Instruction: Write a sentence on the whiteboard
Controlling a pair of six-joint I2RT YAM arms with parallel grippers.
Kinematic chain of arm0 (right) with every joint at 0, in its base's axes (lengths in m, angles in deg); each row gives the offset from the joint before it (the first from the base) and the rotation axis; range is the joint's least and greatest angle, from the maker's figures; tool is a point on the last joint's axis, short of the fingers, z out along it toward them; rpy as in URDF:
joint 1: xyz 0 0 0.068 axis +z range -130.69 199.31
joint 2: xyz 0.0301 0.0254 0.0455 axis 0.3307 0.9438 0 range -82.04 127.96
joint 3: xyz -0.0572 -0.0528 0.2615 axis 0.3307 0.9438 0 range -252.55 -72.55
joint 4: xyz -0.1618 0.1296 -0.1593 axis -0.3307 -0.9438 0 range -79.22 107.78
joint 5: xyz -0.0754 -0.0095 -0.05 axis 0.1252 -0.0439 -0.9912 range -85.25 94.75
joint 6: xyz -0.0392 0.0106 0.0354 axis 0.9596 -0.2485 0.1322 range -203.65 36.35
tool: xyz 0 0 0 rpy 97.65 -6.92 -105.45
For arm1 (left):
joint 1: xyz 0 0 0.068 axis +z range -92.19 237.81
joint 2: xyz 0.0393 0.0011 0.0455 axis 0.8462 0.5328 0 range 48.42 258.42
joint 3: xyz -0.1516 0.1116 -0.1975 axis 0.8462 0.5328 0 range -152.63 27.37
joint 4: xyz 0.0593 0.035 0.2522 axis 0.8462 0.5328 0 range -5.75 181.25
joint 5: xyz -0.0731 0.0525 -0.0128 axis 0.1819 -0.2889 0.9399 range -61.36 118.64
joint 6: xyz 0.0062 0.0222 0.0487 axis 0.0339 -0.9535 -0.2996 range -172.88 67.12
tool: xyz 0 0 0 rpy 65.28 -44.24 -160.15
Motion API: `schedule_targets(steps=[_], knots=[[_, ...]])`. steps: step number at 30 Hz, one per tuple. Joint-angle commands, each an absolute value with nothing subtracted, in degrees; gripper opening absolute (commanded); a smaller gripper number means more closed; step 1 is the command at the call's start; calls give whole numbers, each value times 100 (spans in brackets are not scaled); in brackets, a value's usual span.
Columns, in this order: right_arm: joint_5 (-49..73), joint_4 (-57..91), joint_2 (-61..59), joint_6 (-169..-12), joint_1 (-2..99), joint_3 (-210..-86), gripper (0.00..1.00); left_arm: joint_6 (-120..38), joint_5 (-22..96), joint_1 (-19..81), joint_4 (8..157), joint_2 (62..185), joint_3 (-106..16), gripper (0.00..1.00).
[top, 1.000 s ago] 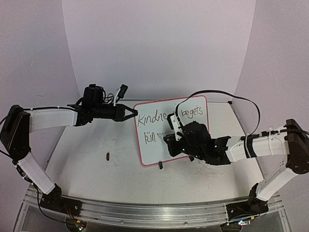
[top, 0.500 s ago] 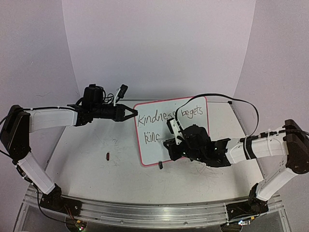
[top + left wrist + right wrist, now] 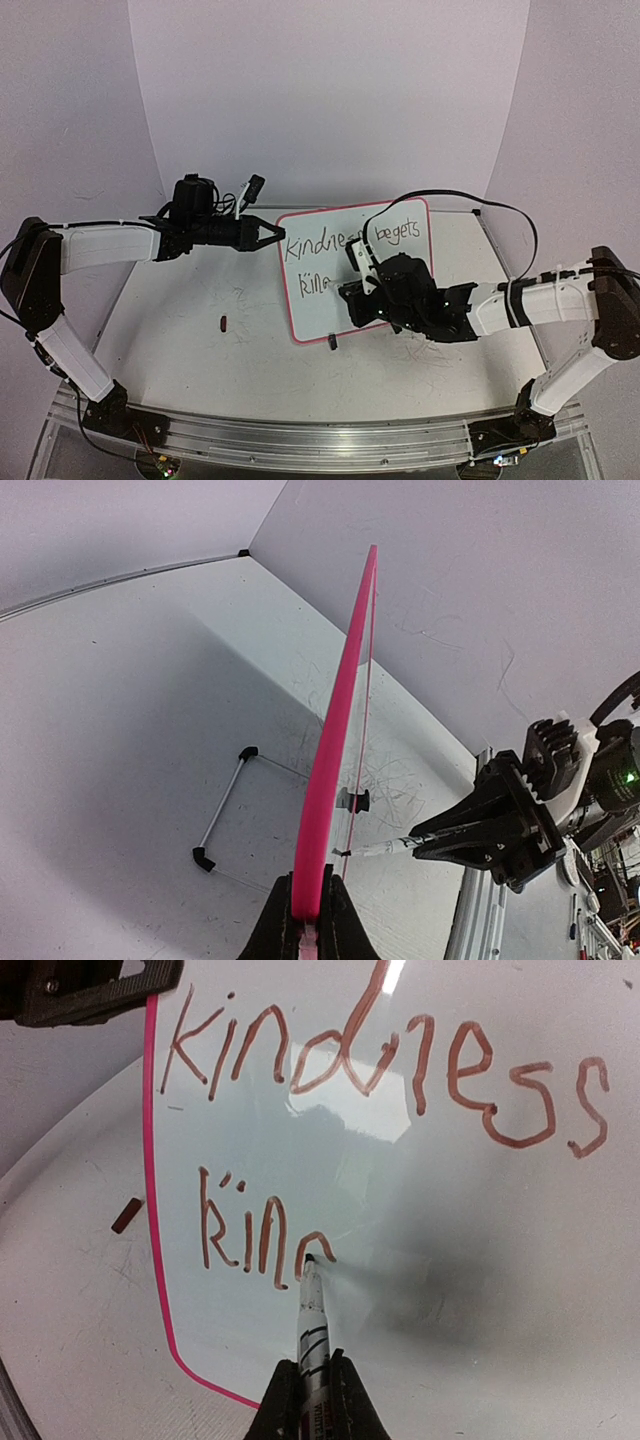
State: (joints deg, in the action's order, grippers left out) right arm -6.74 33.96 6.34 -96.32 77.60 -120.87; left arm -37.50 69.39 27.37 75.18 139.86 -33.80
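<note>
The whiteboard point(image 3: 312, 310), pink-framed, stands tilted at the table's middle. My left gripper point(image 3: 277, 237) is shut on its left edge; in the left wrist view the frame point(image 3: 340, 710) runs edge-on up from between the jaws of the left gripper point(image 3: 310, 882). My right gripper point(image 3: 350, 293) is shut on a white marker point(image 3: 312, 1310), and the tip touches the board point(image 3: 470, 1260). The sentence point(image 3: 380, 1070) reads "kindness begets" on the upper line. Below it stand "kin" and a curved stroke point(image 3: 255, 1235). The right arm hides part of the writing from above.
A small dark cap point(image 3: 223, 322) lies on the table left of the board, also seen as the cap point(image 3: 127, 1215) from the right wrist. A black clip foot point(image 3: 332, 342) sits at the board's lower edge. A wire stand point(image 3: 225, 810) rests behind the board. A metal rail point(image 3: 300, 435) runs along the near edge.
The marker has moved slightly down on the lower line, which has grown from "kin" by a new curved stroke. The left arm and the board have stayed still.
</note>
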Motion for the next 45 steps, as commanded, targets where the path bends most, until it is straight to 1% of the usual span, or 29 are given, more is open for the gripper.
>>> schedule_targets(steps=[1,8,23,45], knots=[[-1104,3502,608,-9460,7574,-12514,0,-4048,6844,2634,7607,13907,-3568,0],[-1044,3518,699,-9384,7565,-12666,0,-4056,6834,2634,7616,13884,-3567,0],[-647,3453,536,-9892,7571,-11890,0,-4049,6845,2630,7615,13920,-3574,0],[-636,3074,267,-9773,7573,-11660,0,-4049,6841,2634,7616,13924,-3575,0]])
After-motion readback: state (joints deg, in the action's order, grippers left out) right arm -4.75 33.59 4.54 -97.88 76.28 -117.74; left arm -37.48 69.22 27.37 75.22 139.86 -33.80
